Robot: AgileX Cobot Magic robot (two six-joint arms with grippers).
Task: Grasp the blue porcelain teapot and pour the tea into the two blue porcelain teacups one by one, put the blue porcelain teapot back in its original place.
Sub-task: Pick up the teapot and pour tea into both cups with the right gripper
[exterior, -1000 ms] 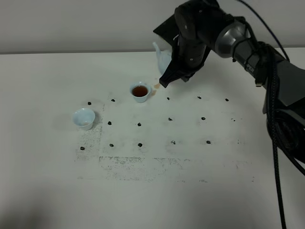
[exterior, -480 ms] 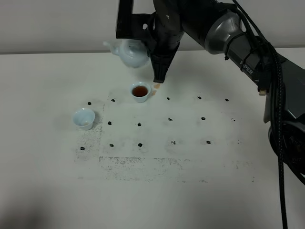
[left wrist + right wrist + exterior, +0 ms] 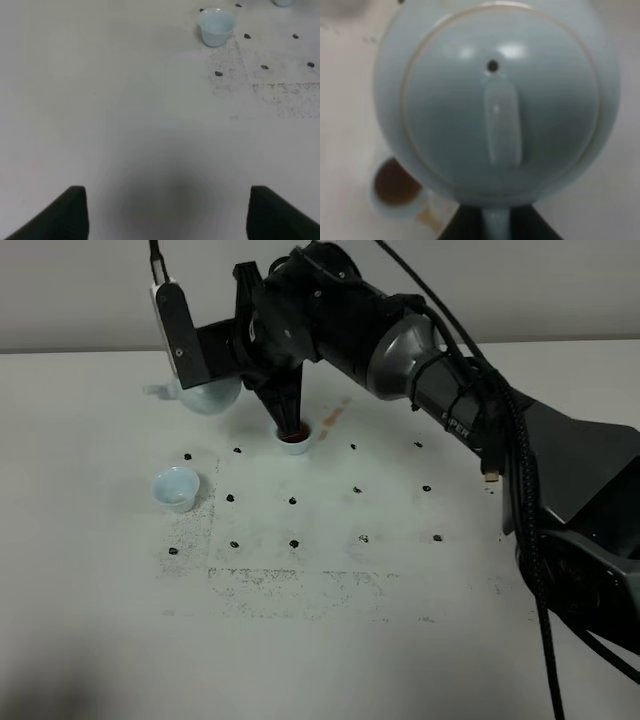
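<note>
Holding the blue porcelain teapot [image 3: 500, 110] by its loop handle, the right pincer [image 3: 496, 226] is squeezed shut on it, up off the counter [image 3: 400, 620]. The lid faces the pincer, so the pot looks level and I think no tea can run out. Right under the pincer sits the teacup with brown tea [image 3: 294, 436]; that one looks done. A little brown spill [image 3: 333, 416] lies just beside it. Farther off, out past the spout, waits the empty teacup [image 3: 176, 488], likely next to fill. Far from all this, the left pincer [image 3: 167, 210] hangs wide open with nothing in it, out of the way.
</note>
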